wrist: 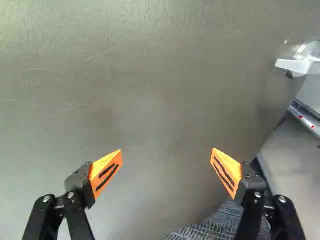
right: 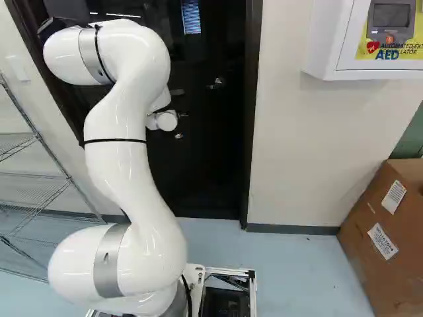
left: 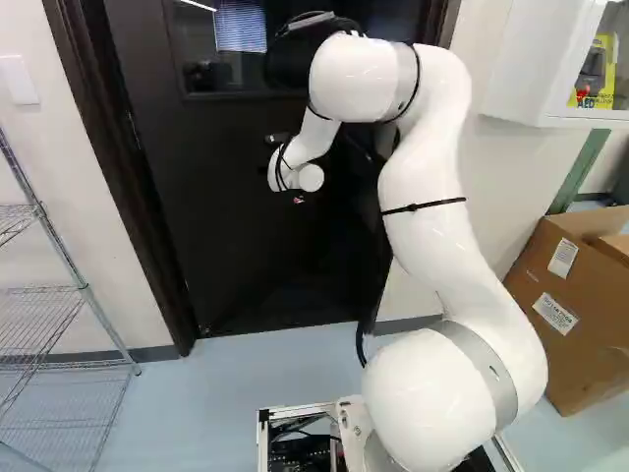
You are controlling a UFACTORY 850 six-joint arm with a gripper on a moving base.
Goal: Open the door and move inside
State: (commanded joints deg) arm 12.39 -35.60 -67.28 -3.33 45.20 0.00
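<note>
The door fills most of what lies ahead of the pincer in the wrist view. The pincer is wide open, its orange pads well apart with nothing between them. The lever handle sits near the door's free edge, ahead of the pincer and off to one side, outside the fingers. In the right base view that edge is the one by the upright of the door frame.

Past the free edge the wrist view shows other surfaces and a patch of dark ribbed flooring, so I judge the latch is free and the door a little ajar; the base views don't make the gap plain. On that reading, the step in hand is widening the opening, with going through still to do.

The next move likely calls for pressing the open pincer against the door's face, on the handle side where the push tells most, while the base rolls forward over the blue floor. Whether the pads touch the door, I can't tell. If the door proves latched after all, the pincer would need to shift sideways to the handle and work it first. The arm should keep clear of the frame.
</note>
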